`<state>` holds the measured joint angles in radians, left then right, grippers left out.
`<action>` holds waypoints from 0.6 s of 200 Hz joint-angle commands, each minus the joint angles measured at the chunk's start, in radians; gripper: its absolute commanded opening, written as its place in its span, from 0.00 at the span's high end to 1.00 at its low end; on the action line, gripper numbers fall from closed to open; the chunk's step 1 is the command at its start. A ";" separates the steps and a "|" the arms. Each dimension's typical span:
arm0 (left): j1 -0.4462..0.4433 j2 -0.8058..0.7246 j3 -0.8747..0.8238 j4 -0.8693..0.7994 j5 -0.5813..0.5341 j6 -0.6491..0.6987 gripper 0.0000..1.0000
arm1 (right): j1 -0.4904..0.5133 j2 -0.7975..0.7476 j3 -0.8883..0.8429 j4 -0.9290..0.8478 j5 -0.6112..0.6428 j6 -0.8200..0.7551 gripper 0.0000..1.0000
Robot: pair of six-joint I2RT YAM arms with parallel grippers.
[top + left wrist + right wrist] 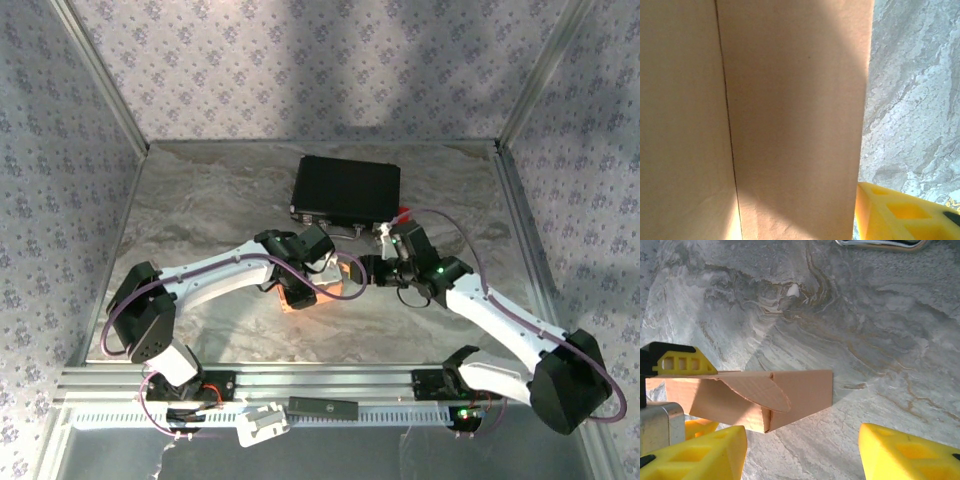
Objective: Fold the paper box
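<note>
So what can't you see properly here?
- Top view: box mostly hidden under the arms.
- Left wrist: box too close, its edges cut off by the frame.
- Right wrist: box's left end hidden behind the left jaws; shiny metal piece cut off at the top edge.

The left arm (215,268) runs from its base rightward to mid-scene, wrist bent toward the near edge, and the left gripper (300,285) sits there (one yellow finger (900,215) shows in its wrist view; how its jaws stand cannot be told). The right arm (500,315) stretches up and leftward, bringing the right gripper (362,270) close beside the left one, its jaws wide apart.
</note>
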<state>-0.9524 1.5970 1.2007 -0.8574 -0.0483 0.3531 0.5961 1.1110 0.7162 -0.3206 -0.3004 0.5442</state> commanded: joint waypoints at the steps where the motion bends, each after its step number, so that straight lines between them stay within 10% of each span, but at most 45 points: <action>1: 0.018 -0.058 -0.012 0.024 0.027 -0.007 0.46 | 0.027 0.037 0.002 0.022 0.034 -0.032 0.38; 120: 0.050 -0.118 -0.089 0.076 0.102 -0.031 0.44 | 0.086 0.161 0.065 0.066 0.086 -0.024 0.38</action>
<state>-0.9096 1.4887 1.1103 -0.7990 0.0273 0.3336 0.6750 1.2633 0.7452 -0.2703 -0.2382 0.5301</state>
